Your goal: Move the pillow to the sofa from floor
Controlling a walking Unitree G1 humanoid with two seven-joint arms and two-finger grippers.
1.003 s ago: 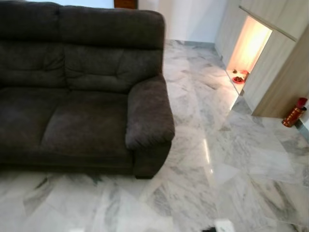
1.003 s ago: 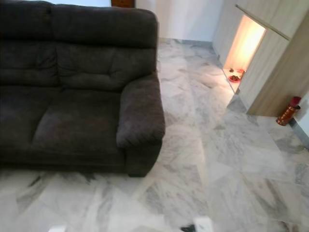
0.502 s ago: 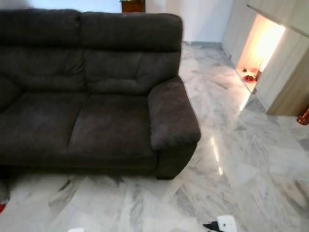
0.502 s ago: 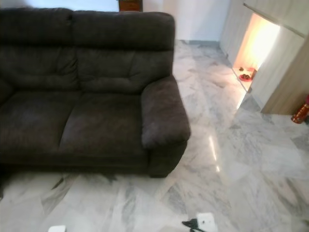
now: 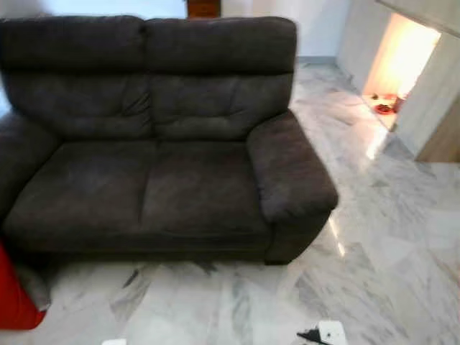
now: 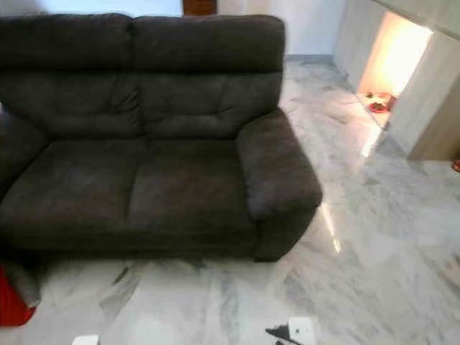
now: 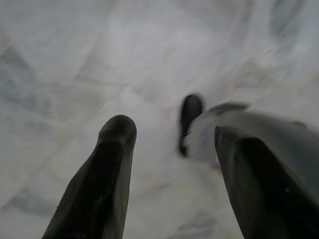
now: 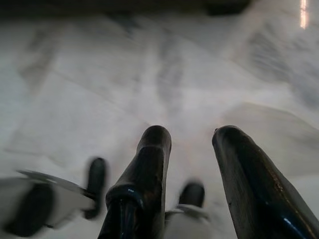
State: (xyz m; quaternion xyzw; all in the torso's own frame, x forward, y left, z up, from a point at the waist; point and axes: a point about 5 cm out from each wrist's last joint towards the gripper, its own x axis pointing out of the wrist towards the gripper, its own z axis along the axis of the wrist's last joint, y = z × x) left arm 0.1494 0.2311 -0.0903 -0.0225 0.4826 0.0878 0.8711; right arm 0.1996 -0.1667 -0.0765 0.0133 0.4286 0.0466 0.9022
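Hanging low at our sides, the left gripper [image 7: 172, 149] and right gripper [image 8: 192, 149] both point down at the marble floor [image 5: 402, 215], fingers apart, holding nothing. We judge the red shape at our far left, the pillow [image 5: 13, 302], lies on the floor against the sofa's [image 5: 165, 180] near corner, closer to the left arm; its long axis is cut off. Beyond, the seat waits.

White-grey veined marble floor [image 5: 402, 237] with a bright glare streak, warmly lit niche [image 5: 406, 57] set in pale wood panelling at far right, small red dish [image 5: 385, 109] on its ledge, wooden furniture piece [image 5: 204, 7] by the far wall
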